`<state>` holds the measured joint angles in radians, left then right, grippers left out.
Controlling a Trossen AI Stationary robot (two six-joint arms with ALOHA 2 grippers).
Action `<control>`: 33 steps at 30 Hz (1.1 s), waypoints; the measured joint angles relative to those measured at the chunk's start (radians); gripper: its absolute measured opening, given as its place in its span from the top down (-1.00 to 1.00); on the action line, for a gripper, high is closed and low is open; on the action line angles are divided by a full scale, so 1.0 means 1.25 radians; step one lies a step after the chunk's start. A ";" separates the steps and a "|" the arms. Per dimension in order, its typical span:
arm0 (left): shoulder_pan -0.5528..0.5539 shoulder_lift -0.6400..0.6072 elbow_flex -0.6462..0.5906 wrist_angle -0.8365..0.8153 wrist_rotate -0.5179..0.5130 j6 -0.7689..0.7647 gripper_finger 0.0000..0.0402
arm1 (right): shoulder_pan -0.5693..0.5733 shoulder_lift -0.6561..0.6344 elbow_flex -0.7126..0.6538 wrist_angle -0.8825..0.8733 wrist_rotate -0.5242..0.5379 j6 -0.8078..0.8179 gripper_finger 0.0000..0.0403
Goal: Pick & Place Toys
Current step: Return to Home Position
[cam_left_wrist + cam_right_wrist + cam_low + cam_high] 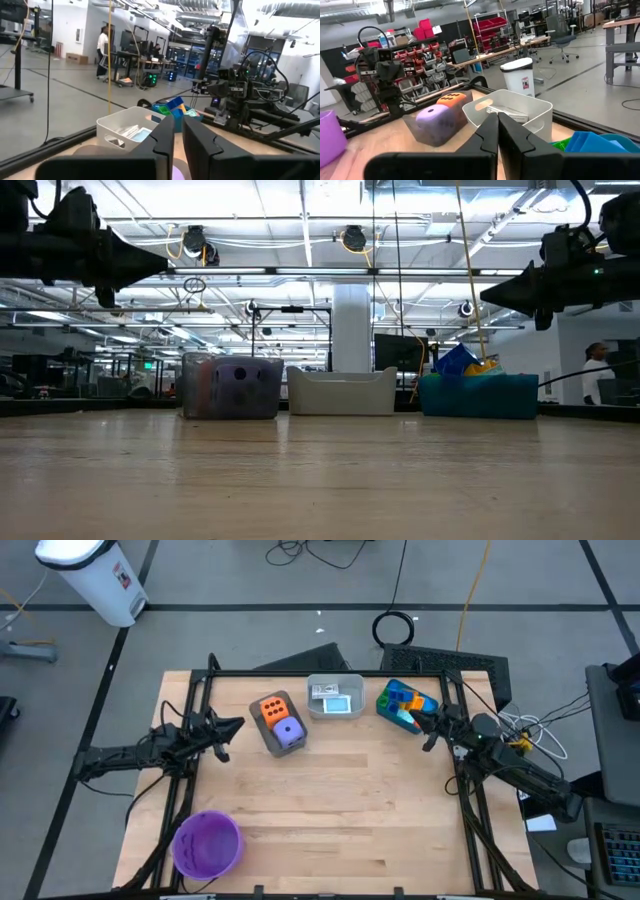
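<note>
Currently the fingers of the left gripper (178, 123) are almost together, with only a thin slit between them, and they hold nothing. The fingers of the right gripper (498, 119) are closed against each other and are empty too. Both grippers hang well above the bench (340, 810). The left one is over the left edge, and the right one is over the right edge, just beside the blue bin (478, 395).

Everything to be sorted lies in three bins along the far side. The orange die (272, 708) and the purple die (288, 733) sit in the grey bin (257, 722) on the left. The whitish cards (326, 691) are in the white bin (340, 393) in the middle. The coloured bricks (403, 700) are heaped in the blue bin on the right. I see no piece on the bare wood. The purple bowl (207, 843) stands at the near left corner, well apart from both arms.

I judge that the sorting is finished and only the retreat to the rest pose is open. The right arm needs the most care, because the brick heap rises above the rim close to its fingers. It is better to draw this arm back and away from the bin, not across it. With closed fingers nothing can catch. The left arm seems to have a free path.
</note>
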<state>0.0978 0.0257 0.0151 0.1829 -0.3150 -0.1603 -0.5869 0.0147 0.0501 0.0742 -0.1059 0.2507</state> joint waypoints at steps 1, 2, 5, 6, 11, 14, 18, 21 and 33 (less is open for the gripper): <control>0.000 0.000 0.000 0.000 0.000 0.004 0.76 | 0.000 0.000 0.000 0.000 0.000 -0.002 0.98; 0.000 0.000 0.000 0.000 0.000 0.004 0.75 | 0.000 0.000 0.000 0.002 0.000 -0.003 0.98; 0.000 0.000 0.000 0.000 0.000 0.006 0.74 | 0.000 0.000 -0.001 0.003 0.000 -0.004 0.99; 0.000 0.000 0.001 0.000 0.000 0.005 0.74 | 0.000 0.000 -0.001 0.003 0.000 -0.004 0.99; 0.000 0.000 0.001 0.000 0.000 0.002 0.74 | 0.000 0.000 -0.001 0.003 0.000 -0.004 0.99; 0.000 0.000 0.001 0.000 0.000 0.000 0.74 | 0.000 0.000 -0.001 0.003 0.000 -0.004 1.00; 0.000 0.000 0.001 0.000 0.000 0.001 0.74 | 0.000 0.000 -0.001 0.003 0.000 -0.004 0.99; 0.000 0.000 0.001 0.000 0.000 -0.002 0.74 | 0.000 0.000 -0.001 0.003 0.000 -0.004 0.98; 0.000 0.000 0.001 0.000 0.000 0.000 0.74 | 0.000 0.000 -0.001 0.003 0.000 -0.004 1.00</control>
<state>0.0978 0.0257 0.0162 0.1833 -0.3153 -0.1600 -0.5869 0.0147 0.0494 0.0778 -0.1059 0.2455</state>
